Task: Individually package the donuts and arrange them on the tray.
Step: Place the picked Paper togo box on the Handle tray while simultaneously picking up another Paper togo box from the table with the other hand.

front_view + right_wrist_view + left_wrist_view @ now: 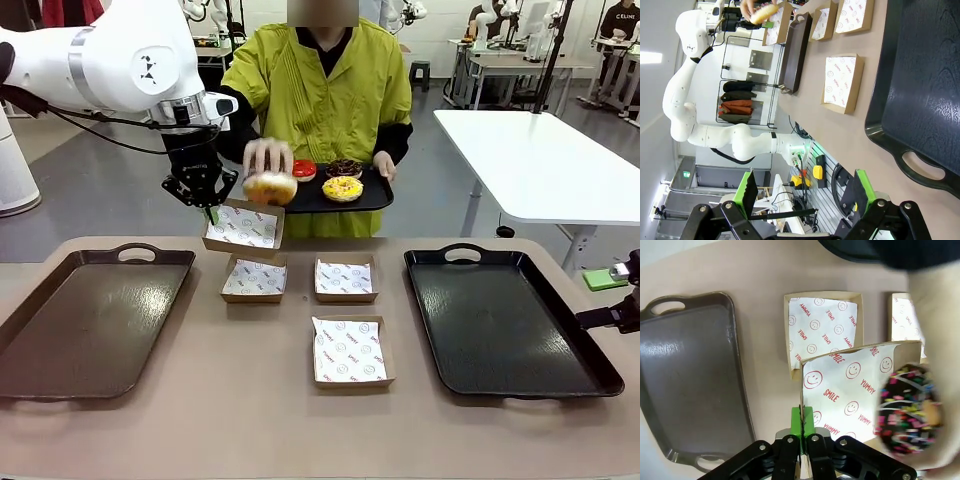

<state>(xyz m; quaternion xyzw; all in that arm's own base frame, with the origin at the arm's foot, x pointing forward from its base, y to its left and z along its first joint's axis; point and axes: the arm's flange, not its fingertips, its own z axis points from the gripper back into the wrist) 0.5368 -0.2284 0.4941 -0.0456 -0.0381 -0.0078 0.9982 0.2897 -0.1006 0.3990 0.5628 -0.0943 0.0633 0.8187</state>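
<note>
While the dark sprinkled donut [910,407] hangs in a person's hand [267,155] just beside the left gripper [802,422], its fingers are closed on the rim of a paper-lined box [855,390]. The right gripper [804,192] stands wide open and holds nothing, with the black tray [925,90] beyond its fingers.

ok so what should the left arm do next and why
Probably hold the box steady: the left gripper is shut on its edge, holding it up, and the person's hand has a sprinkled donut right at it, not yet inside.
</note>
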